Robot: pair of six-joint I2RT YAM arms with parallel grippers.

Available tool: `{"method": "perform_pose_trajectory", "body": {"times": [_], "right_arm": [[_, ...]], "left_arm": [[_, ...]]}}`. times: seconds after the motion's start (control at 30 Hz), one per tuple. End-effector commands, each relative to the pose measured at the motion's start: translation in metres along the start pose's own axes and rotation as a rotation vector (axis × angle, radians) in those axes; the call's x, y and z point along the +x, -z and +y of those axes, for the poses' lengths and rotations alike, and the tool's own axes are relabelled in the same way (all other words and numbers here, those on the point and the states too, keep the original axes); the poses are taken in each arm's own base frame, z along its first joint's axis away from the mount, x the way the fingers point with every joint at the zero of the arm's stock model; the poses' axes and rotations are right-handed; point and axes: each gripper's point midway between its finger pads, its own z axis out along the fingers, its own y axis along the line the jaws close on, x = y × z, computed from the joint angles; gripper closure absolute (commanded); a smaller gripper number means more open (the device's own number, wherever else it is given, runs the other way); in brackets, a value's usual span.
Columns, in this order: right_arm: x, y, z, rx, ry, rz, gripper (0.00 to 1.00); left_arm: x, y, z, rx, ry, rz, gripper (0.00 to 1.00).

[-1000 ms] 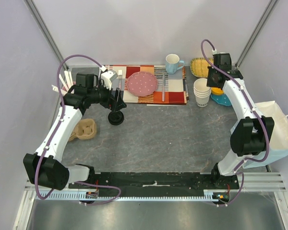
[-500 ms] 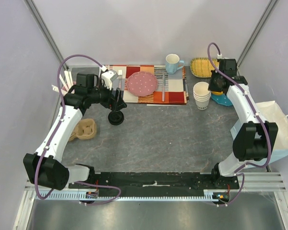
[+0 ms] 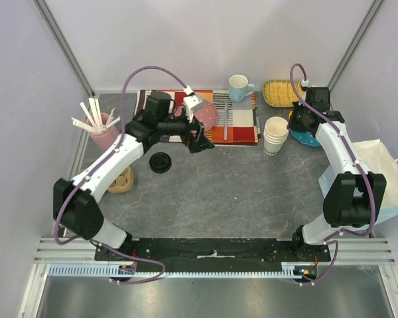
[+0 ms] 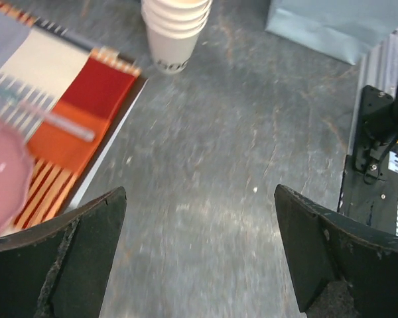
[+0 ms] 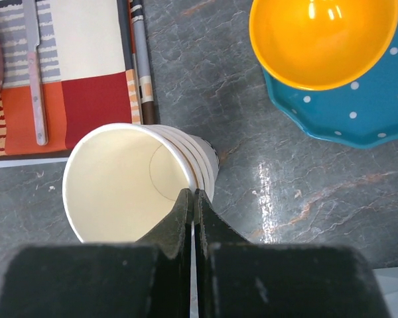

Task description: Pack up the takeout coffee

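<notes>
Top view with the two wrist views. The left fingers (image 4: 66,255) stand wide apart and hold nothing. They hang above the grey tabletop (image 3: 232,192), just off the near edge of the striped placemat (image 3: 242,129). The black lid (image 3: 160,162) lies flat on the tabletop at about 8 o'clock from them. It touches neither arm and is well apart from the cups.

The right fingers (image 5: 188,218) are pressed together with only a hairline gap. Their tips meet on the near rim of the paper cup (image 5: 119,179), one tip inside the wall and one outside. This cup is lidless, shows an empty cream interior, and is the topmost of a nested stack (image 3: 274,142). The stack stands on the tabletop at 3 o'clock from the placemat, just beside its right edge. The top cup has not risen out of the stack.

In the right wrist view a yellow bowl (image 5: 322,36) rests on a teal plate (image 5: 358,116) with white dots, at 2 o'clock from the cup. A light blue mug (image 3: 239,87) stands at the placemat's 12 o'clock edge. A pink plate (image 3: 211,118) on the placemat is partly covered by the left arm. A cardboard carrier (image 3: 123,180) lies at 8 o'clock from the lid. A white bag (image 3: 385,175) sits at 4 o'clock from the stack.
</notes>
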Motion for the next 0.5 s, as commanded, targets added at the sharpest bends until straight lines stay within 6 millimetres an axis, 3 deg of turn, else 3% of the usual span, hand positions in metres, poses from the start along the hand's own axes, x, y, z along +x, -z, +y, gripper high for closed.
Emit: {"method": "perform_pose_trajectory", "body": {"times": [0.0,0.07,0.1,0.13,0.2,0.23,0.33,0.47], "right_arm": [[-0.007,0.021,0.014,-0.079,-0.011,-0.039,1.0],[-0.004,0.023,0.016,-0.089,-0.012,-0.034,1.0],[-0.001,0.025,0.016,-0.091,-0.011,-0.031,1.0],[0.0,0.026,0.016,-0.091,-0.012,-0.032,1.0],[0.005,0.025,0.015,-0.086,-0.012,-0.022,1.0],[0.006,0.024,0.013,-0.083,-0.014,-0.02,1.0],[0.008,0.024,0.014,-0.087,-0.014,-0.016,1.0],[0.006,0.025,0.015,-0.089,-0.009,-0.022,1.0]], "left_arm": [[-0.044,-0.047,-0.022,0.192,-0.164,-0.191,0.0],[-0.04,-0.079,-0.028,0.229,-0.205,-0.187,0.01],[-0.057,-0.086,-0.028,0.228,-0.256,-0.241,0.03],[-0.045,-0.106,-0.023,0.243,-0.246,-0.223,0.05],[-0.057,-0.126,-0.032,0.273,-0.285,-0.254,0.09],[-0.044,-0.146,-0.027,0.284,-0.252,-0.232,0.14],[-0.059,-0.166,-0.029,0.294,-0.204,-0.299,0.21],[-0.057,-0.196,-0.02,0.312,-0.059,-0.334,0.3]]}}
